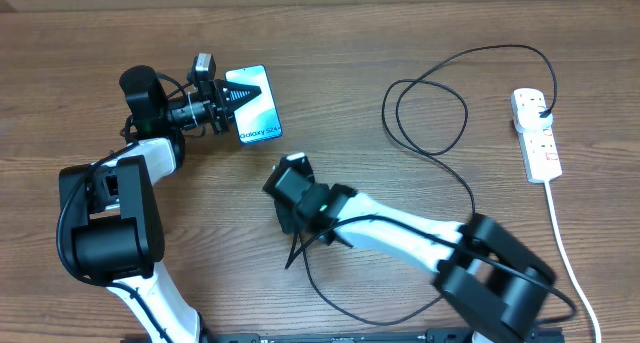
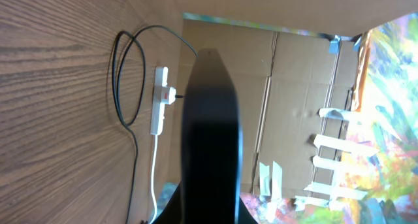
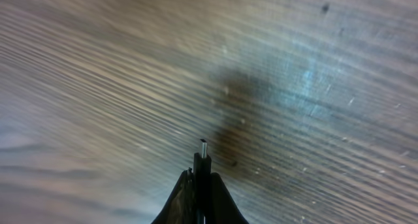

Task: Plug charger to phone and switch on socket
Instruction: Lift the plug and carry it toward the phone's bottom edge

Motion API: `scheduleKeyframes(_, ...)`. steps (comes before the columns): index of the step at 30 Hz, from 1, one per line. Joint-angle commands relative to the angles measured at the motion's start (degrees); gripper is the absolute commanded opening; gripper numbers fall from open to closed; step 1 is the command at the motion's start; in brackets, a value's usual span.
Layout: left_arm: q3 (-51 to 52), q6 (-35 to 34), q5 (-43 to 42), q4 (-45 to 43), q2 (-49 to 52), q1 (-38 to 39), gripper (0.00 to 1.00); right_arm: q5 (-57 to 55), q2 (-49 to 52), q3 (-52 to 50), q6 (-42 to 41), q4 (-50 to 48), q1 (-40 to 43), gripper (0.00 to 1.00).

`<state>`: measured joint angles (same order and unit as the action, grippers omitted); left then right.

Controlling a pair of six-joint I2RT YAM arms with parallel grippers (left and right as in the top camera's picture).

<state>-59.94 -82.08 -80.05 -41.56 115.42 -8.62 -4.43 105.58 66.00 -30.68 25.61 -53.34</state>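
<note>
Okay, I'm looking down on the counter. My left end effector is pinching the phone by its left end. The blue screen faces up and sits toward the far left corner of the counter, and I can just read the Galaxy text. The left wrist view has a dark shape filling the middle, too close and shadowed for me to name.

On the right arm's wrist view, my right end effector has its fingers pressed together on the charger. The small metal connector tip pokes out just past the fingertips, above bare wood grain. From overhead, that arm reaches in from the near right corner to the middle of the counter, not far from the phone.

The black cable trails from there, loops once toward the far edge and runs right. Its plug is seated in the socket, which lies by the right edge near the far right corner. The thick white cord heads for the near edge. I can't read the switch positions from here.
</note>
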Motion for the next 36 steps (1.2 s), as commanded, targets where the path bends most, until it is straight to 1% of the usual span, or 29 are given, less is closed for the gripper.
scheduleKeyframes(1,-1.2,4.2,-2.9,-0.4,0.0,-0.8,0.04,11.3,-7.2,1.8,1.1,-0.6,3.4,0.04)
scheduleKeyframes(4,-1.2,5.7,-4.6,-0.4,0.0,-0.8,0.04,20.0,-9.3,1.8,4.2,-1.0,5.9,0.04)
scheduleKeyframes(8,-1.2,7.0,-6.9,-0.4,0.0,-0.7,0.05,31.6,-9.8,1.7,5.7,-2.8,9.1,0.04)
scheduleKeyframes(10,-1.2,7.8,-7.0,-0.5,0.0,-0.7,0.04,38.4,-9.8,0.9,7.2,-5.5,10.8,0.04)
scheduleKeyframes(11,-1.2,8.4,-6.8,-0.5,0.0,-0.7,0.04,43.8,-9.8,-0.4,8.2,-9.0,12.2,0.04)
scheduleKeyframes(12,-1.2,8.4,-6.7,-0.5,0.0,-0.7,0.04,45.4,-9.8,-1.5,8.2,-11.0,13.0,0.04)
scheduleKeyframes(15,-1.2,8.4,-6.6,-0.5,0.0,-0.6,0.04,48.2,-9.8,-4.3,7.3,-15.3,14.6,0.04)
scheduleKeyframes(17,-1.2,8.4,-6.6,-0.4,0.0,-0.5,0.05,52.2,-9.8,-6.4,6.2,-20.4,15.9,0.04)
scheduleKeyframes(20,-1.2,8.7,-6.2,-0.5,0.0,0.1,0.05,55.7,-9.7,-8.9,2.9,-26.8,18.2,0.04)
scheduleKeyframes(25,-1.2,8.3,-4.3,-0.4,0.0,1.2,0.04,60.1,-8.3,-10.7,1.9,-31.6,20.3,0.04)
scheduleKeyframes(30,-1.2,6.1,-0.2,-0.3,0.0,2.2,0.04,60.3,-5.2,-10.7,-1.7,-36.8,20.4,0.04)
scheduleKeyframes(33,-1.2,5.4,2.0,-0.2,0.0,2.8,0.04,62.7,-2.4,-10.7,-5.7,-41.5,21.5,0.04)
scheduleKeyframes(36,-1.2,4.2,4.6,-0.3,0.0,3.9,0.04,65.4,-1.4,-10.7,-6.7,-43.1,23.7,0.04)
